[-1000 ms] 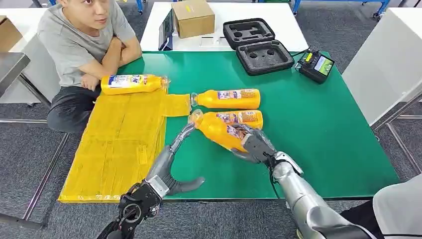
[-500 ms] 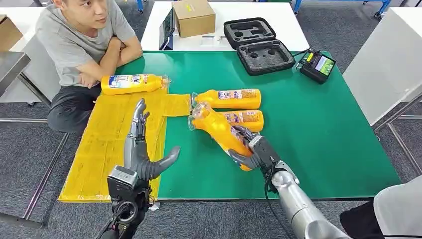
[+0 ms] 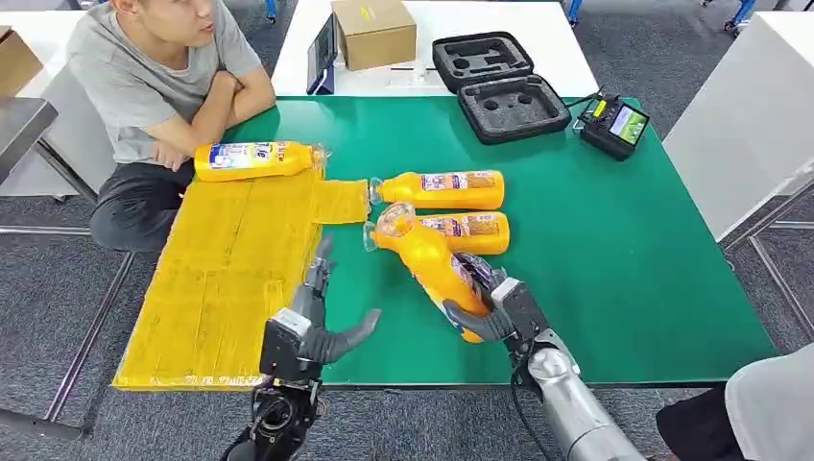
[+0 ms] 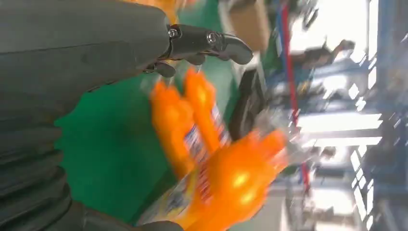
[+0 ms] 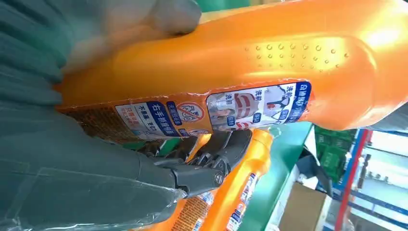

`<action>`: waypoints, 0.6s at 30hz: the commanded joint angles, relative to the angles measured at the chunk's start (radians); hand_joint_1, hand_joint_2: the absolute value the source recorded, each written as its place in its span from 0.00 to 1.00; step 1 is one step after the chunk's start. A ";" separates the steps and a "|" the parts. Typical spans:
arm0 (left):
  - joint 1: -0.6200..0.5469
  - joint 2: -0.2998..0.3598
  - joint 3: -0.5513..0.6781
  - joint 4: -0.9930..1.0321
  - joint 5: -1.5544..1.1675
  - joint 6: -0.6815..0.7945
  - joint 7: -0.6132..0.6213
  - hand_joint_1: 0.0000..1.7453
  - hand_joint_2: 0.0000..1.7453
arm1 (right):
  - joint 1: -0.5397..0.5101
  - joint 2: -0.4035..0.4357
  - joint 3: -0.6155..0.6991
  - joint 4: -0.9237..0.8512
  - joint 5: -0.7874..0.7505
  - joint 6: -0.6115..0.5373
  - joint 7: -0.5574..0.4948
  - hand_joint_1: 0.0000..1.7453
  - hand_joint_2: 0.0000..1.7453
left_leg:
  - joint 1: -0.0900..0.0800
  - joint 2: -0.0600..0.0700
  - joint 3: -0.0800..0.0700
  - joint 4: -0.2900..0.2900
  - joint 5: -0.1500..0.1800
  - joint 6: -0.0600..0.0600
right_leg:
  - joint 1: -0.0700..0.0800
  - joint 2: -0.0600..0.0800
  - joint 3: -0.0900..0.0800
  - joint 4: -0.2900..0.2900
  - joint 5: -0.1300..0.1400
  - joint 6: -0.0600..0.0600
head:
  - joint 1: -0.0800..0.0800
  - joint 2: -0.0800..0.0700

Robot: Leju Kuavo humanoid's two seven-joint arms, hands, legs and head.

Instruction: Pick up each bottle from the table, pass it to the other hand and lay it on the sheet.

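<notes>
Right hand [image 3: 494,305] grips orange plastic bottle [image 3: 432,264] by its base, tilted above green table [image 3: 614,250]; left hand [image 3: 322,322] open, apart. Risk: low grip lets bottle slip at handover w/ yellow sheet [image 3: 226,279] unreached.

Label text on the held bottle [image 5: 269,57].
Chinese characters "右手" were read on its blue-and-white label [image 5: 211,113]; a crossed-out circular sign was seen beside them.

You've got a person [image 3: 158,86] seated at the desk's far left corner. A cardboard box [image 3: 373,33] sits beyond, and an open black foam case [image 3: 499,86] lies beside a small meter [image 3: 614,126].
</notes>
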 commanded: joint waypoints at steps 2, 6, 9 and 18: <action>-0.108 -0.020 -0.080 0.266 0.028 -0.057 0.010 0.00 1.00 | 0.043 -0.007 0.026 -0.140 -0.005 -0.006 0.003 1.00 1.00 | 0.001 -0.003 0.005 -0.001 -0.002 -0.002 | 0.000 -0.001 0.006 -0.001 -0.003 -0.002 | 0.000 0.000; -0.140 -0.026 -0.064 0.274 0.053 -0.052 -0.002 0.00 1.00 | 0.064 0.008 0.049 -0.180 0.006 -0.009 0.003 1.00 1.00 | 0.001 -0.003 0.004 0.000 -0.002 -0.002 | 0.001 -0.001 0.004 0.000 -0.002 -0.002 | 0.000 0.000; -0.156 -0.025 -0.054 0.280 0.067 -0.057 0.010 0.00 1.00 | 0.075 0.020 0.063 -0.206 0.011 -0.014 0.003 1.00 1.00 | 0.001 -0.001 0.001 0.000 -0.001 -0.002 | 0.000 0.000 0.002 0.000 -0.002 -0.001 | 0.000 0.000; -0.172 -0.033 -0.048 0.288 0.090 -0.077 0.014 0.00 1.00 | 0.090 0.022 0.076 -0.227 0.018 -0.014 0.003 1.00 1.00 | 0.001 -0.001 0.002 0.000 -0.001 -0.001 | 0.000 0.000 0.002 0.000 -0.001 -0.001 | 0.000 0.000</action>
